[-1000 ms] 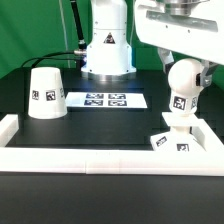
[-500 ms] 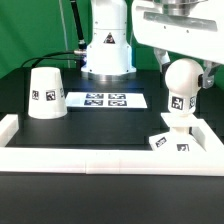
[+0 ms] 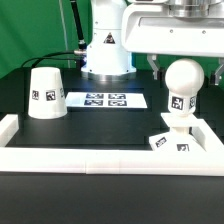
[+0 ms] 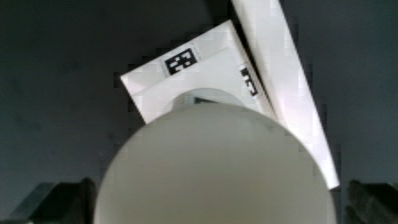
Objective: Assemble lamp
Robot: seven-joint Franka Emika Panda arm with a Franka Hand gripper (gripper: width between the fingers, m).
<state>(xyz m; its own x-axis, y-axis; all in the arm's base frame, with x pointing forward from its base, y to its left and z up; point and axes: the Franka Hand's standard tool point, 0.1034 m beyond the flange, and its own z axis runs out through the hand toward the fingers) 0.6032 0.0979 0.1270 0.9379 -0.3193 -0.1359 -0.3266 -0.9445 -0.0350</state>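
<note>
The white ball bulb point(image 3: 184, 85) stands upright with its neck in the low square base block point(image 3: 172, 140) at the exterior view's right, just behind the front rail. My gripper point(image 3: 188, 68) is open, its fingers point(image 3: 158, 65) spread either side of the bulb's top and apart from it. In the wrist view the bulb point(image 4: 214, 160) fills the middle, with dark fingertips point(image 4: 63, 200) at the two lower corners and the tagged base point(image 4: 187, 70) beyond it. The cone shade point(image 3: 45, 93) stands alone at the exterior view's left.
The marker board point(image 3: 107, 100) lies flat mid-table in front of the robot's pedestal point(image 3: 107, 50). A long white border rail point(image 3: 100, 160) runs along the front with raised ends at both sides; it also shows in the wrist view point(image 4: 285, 90).
My gripper's fingers have spread wider. The bulb stays standing on the base.
</note>
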